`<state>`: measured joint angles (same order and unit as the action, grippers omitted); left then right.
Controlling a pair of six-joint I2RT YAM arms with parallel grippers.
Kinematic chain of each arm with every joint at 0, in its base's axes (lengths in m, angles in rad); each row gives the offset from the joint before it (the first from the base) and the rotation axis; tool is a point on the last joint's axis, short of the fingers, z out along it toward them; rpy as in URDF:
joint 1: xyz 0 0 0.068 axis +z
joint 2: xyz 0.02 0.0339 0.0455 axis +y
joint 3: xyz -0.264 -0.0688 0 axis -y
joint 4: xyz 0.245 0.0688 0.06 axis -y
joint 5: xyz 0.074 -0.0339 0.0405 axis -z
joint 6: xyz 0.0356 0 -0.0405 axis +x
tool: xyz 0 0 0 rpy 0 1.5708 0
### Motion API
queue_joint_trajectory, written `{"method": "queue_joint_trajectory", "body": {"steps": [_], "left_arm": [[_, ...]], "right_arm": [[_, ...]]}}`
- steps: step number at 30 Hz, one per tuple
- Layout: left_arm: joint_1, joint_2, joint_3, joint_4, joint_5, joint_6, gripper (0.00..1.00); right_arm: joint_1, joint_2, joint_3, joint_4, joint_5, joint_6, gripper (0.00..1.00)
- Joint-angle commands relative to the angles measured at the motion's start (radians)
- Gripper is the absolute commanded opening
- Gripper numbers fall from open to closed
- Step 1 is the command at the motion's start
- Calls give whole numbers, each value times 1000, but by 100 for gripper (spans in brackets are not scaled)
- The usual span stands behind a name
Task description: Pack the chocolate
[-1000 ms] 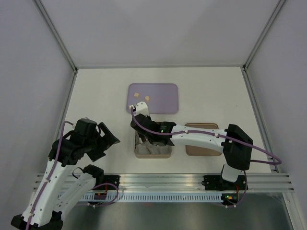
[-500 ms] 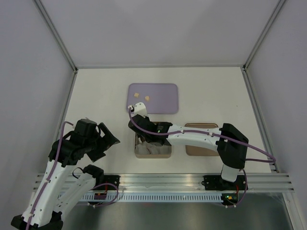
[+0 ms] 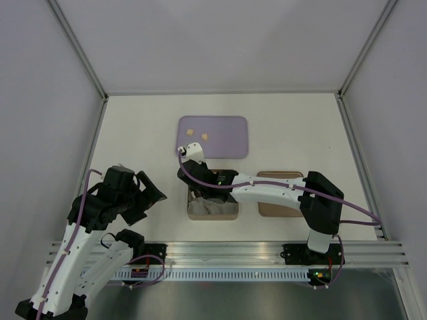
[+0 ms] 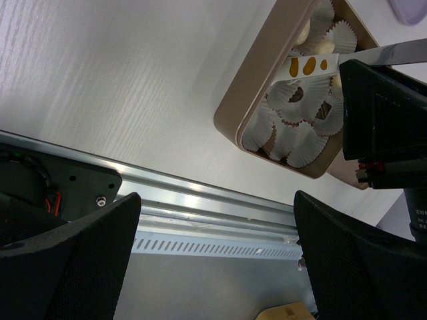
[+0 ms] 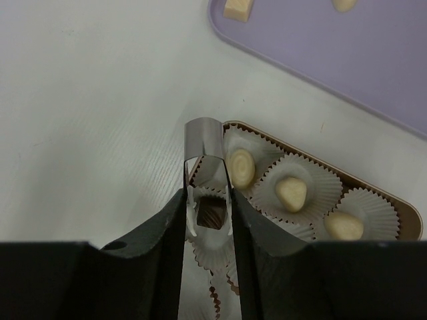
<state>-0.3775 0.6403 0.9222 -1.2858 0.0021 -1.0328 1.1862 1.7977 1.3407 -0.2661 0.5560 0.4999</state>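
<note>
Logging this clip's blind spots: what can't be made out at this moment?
- Top view: most of the box is hidden by the right arm.
- Right wrist view: whether the dark chocolate between the metal tongs sits in its cup; the right claw blocks it.
- Left wrist view: the box's far end is covered by the right arm.

The desk (image 4: pixel 133 87) is matt white with a fine, wood-like grain. The rail (image 4: pixel 220 200) is brushed metal with a dull shine. The box (image 4: pixel 250 77) looks like smooth tan card, and its cups (image 5: pixel 319 181) are crinkled white paper. The pale chocolate (image 5: pixel 291 193) is smooth and matt (the dark piece (image 5: pixel 210 215) has a slight sheen). The tray (image 5: pixel 347 60) is smooth lilac plastic. The right gripper (image 5: pixel 208 200) is matt black plastic, and the metal strip (image 5: pixel 202 137) between its fingers is polished bright.
</note>
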Motion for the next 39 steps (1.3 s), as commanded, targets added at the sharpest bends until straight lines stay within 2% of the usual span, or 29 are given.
{"method": "queue_joint_trajectory", "body": {"steps": [1,13,20,26,33,39], "left_arm": [[-4,-8,-2,-10,13,-3,100],[-4,-8,0,-14,13,-7,100],[-3,7,24,-14,21,-9,100],[-4,41,50,-15,27,-10,100],[-3,81,98,-14,10,-12,100],[-4,99,118,-4,3,-22,100]], "right_arm": [[6,2,41,36,30,19,37],[7,-43,51,13,58,29,38],[6,-147,52,-48,105,46,38],[4,-185,127,-76,176,-35,39],[-92,-97,276,5,179,-170,40],[-203,72,420,65,196,-182,40]]}}
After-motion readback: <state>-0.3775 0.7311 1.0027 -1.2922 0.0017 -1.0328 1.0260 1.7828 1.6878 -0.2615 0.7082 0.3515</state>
